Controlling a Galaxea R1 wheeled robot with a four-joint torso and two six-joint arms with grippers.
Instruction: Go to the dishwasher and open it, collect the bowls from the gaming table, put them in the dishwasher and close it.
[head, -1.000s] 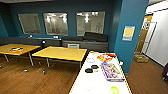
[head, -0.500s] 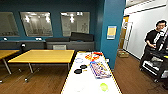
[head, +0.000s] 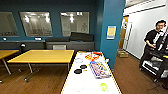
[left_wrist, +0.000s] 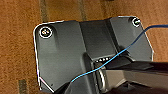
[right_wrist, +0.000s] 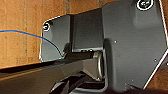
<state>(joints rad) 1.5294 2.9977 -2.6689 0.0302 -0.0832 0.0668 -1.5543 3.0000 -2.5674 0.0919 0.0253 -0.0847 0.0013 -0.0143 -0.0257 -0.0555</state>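
One long white gaming table (head: 85, 85) stretches ahead as a worktop, carrying board-game boxes (head: 99, 69), two dark bowls (head: 80, 69) and a green bowl (head: 104, 86). Beside it stands a yellow table (head: 43, 56). Either end effector's state: cannot tell.

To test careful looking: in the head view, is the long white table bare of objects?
No, the white gaming table carries game boxes, dark bowls and a green item.

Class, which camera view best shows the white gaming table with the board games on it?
The head view: the gaming table stretches away from the camera, with board-game boxes on top. Both wrist views look down at the wooden floor and robot parts.
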